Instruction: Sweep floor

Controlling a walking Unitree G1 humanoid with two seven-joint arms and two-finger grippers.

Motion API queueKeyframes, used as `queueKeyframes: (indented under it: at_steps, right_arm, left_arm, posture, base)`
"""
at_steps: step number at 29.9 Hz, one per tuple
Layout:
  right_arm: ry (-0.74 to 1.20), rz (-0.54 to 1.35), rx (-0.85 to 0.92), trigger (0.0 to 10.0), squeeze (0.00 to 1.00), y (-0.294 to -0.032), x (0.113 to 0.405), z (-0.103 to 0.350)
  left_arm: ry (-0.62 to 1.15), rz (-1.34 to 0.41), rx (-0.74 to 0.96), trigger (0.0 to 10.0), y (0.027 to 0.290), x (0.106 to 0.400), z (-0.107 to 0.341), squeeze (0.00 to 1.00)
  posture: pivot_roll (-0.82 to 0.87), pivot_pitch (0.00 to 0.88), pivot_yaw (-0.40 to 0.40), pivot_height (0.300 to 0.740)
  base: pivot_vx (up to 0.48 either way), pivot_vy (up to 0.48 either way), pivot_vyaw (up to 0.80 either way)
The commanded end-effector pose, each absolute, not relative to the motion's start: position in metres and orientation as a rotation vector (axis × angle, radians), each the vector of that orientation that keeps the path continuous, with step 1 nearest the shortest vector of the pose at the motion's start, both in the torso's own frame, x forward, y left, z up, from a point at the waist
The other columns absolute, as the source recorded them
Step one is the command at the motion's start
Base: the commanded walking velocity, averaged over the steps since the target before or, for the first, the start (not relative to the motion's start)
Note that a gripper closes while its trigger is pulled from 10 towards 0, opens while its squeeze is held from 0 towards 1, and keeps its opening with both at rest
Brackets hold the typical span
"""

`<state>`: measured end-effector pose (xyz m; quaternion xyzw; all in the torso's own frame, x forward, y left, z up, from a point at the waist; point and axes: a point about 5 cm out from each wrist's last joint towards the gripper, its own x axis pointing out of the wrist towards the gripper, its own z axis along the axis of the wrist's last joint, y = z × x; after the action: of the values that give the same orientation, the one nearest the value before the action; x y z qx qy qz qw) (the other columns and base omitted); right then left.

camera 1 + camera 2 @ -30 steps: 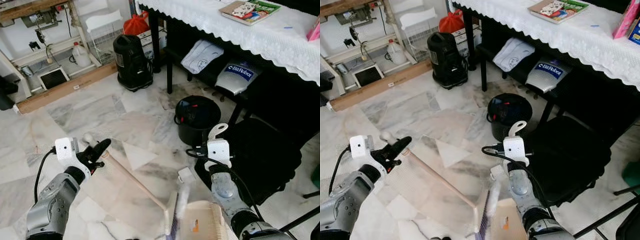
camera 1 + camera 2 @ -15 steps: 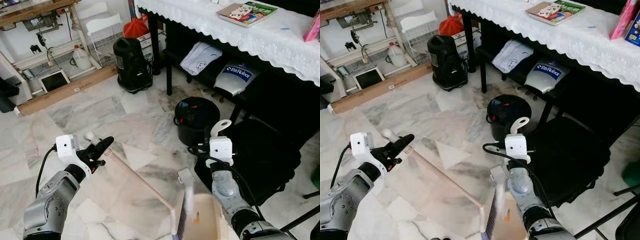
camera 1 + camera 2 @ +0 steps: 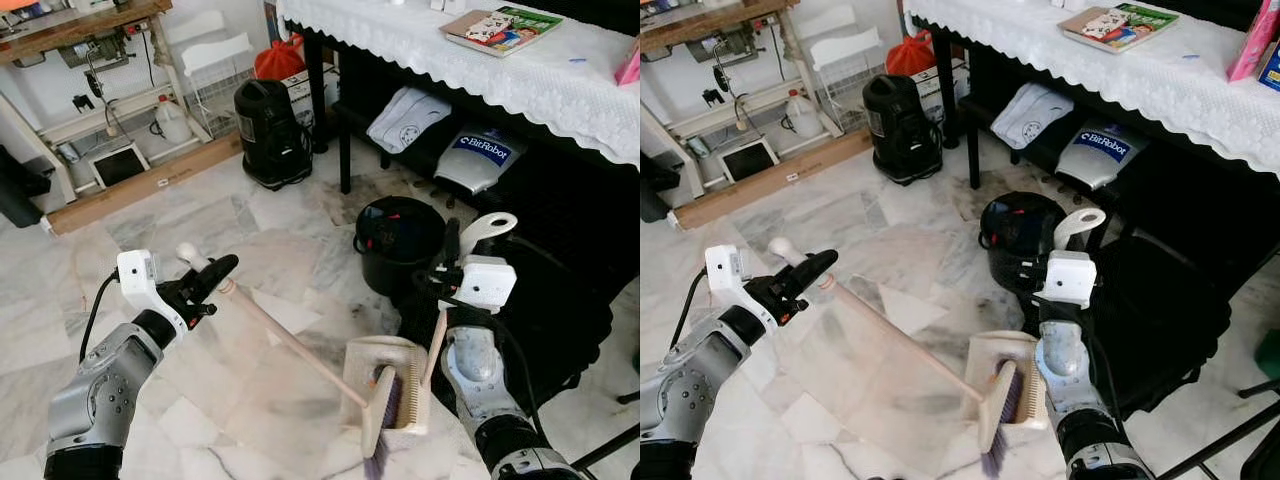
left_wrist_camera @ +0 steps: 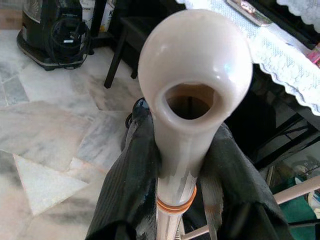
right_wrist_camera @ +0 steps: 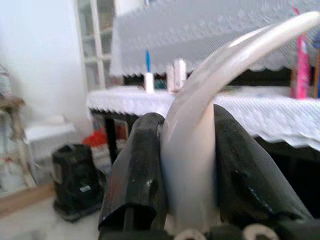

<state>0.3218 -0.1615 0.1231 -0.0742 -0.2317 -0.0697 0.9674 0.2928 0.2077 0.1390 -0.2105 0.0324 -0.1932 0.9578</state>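
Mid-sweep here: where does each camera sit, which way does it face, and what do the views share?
Head cameras: look down at both silver arms, broom, dustpan, black bin and the marble floor.
Left wrist: looks along the left gripper, clamped on the broom's handle end, toward the table.
Right wrist: looks along the right gripper, clamped on the dustpan's handle, toward the table.
Shared: lace-covered table, black vacuum.

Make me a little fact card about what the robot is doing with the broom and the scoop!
Left gripper: shut on the broom handle, near its knobbed top.
Right gripper: shut on the dustpan handle.
Broom head: resting at the dustpan, bristles against the tray.
Floor: pale marble tiles.
Nearby: black bin beyond the dustpan, black vacuum cleaner farther off, table with lace cloth.
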Motion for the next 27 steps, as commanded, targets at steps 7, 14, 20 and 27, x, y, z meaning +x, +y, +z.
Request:
queueKeyframes:
  at_steps: [7, 14, 20, 27]
  right_arm:
    - [-0.649, -0.092, -0.069, 10.0, 0.00, -0.143, 0.326, 0.163]
    - [-0.656, -0.070, -0.060, 10.0, 0.00, -0.137, 0.329, 0.170]
    - [-0.663, -0.063, -0.049, 10.0, 0.00, -0.134, 0.330, 0.174]
    - [-0.656, -0.050, -0.039, 10.0, 0.00, -0.133, 0.329, 0.175]
  left_arm:
    - [-0.044, -0.403, -0.352, 10.0, 0.216, 0.294, 0.175, 0.00]
    - [-0.059, -0.507, -0.176, 10.0, 0.226, 0.289, 0.206, 0.00]
    - [-0.070, -0.522, -0.032, 10.0, 0.239, 0.283, 0.224, 0.00]
    - [-0.226, -0.412, -0.056, 10.0, 0.263, 0.281, 0.259, 0.00]
  posture:
    - [0.06, 0.037, 0.115, 0.740]
    - [0.07, 0.013, 0.112, 0.740]
    - [0.07, 0.001, 0.113, 0.740]
    - [0.07, 0.000, 0.113, 0.740]
  base:
    - [0.000, 0.000, 0.00]
    - [0.000, 0.000, 0.00]
    - [0.000, 0.000, 0.00]
    - [0.000, 0.000, 0.00]
